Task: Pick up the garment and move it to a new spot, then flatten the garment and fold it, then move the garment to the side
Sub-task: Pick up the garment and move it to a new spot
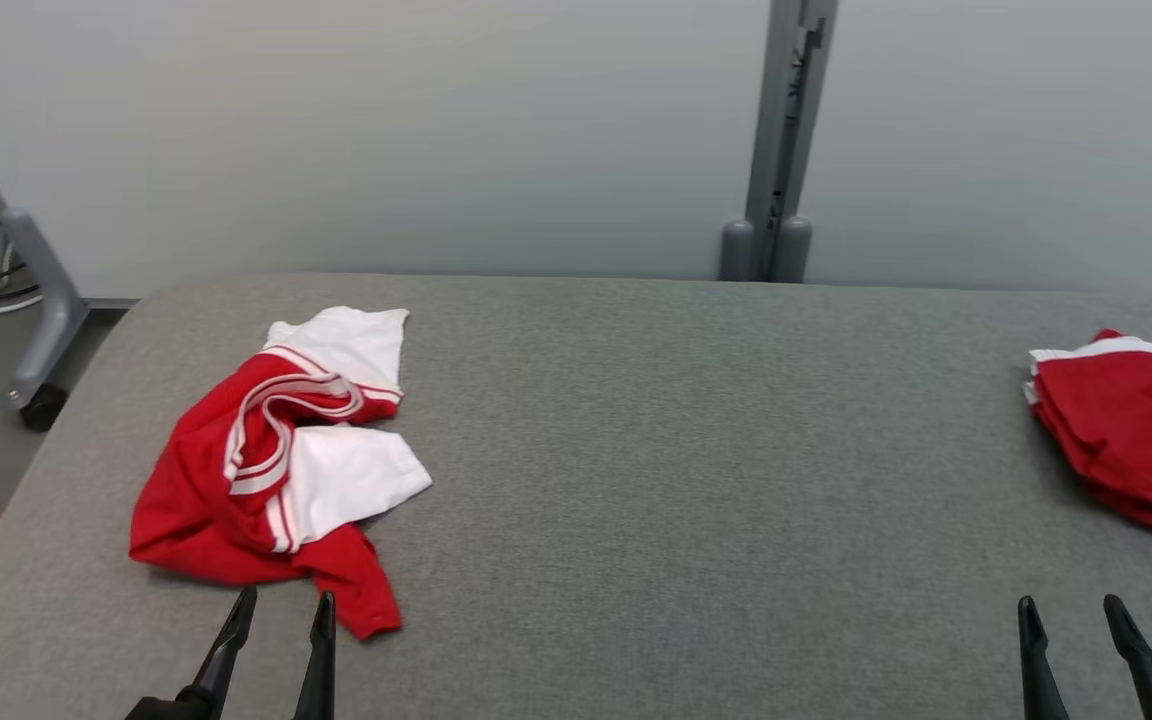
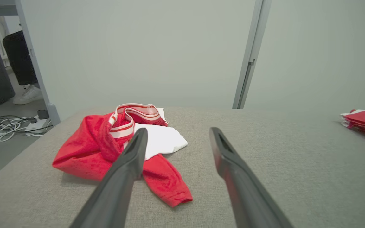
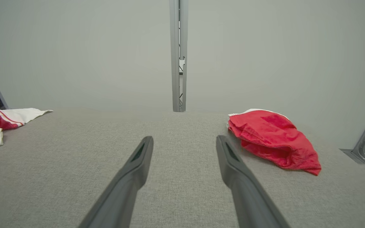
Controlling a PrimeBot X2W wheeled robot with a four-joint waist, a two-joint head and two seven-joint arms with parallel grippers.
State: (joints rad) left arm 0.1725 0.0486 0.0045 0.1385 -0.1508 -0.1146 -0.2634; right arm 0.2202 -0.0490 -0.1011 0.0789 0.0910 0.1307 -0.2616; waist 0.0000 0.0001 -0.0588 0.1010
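left tool (image 1: 288, 595), right tool (image 1: 1067, 601): fingers being held apart, nothing clamped | risk: only the loose sleeve (image 1: 361, 590) of the crumpled red-and-white shirt (image 1: 276, 460) possibly being pinched, bunching being worsened

Pale wall (image 1: 436, 130), grey post (image 1: 786, 140)

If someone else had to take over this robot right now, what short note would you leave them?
Left gripper: open, empty, close to the crumpled red-and-white garment on the table's left side.
Right gripper: open, empty, over the bare grey table.
A second red garment lies in a compact, seemingly folded pile at the right edge.
Done: nothing on the crumpled garment yet.
Left: pick it up, move it, flatten, fold, set aside.
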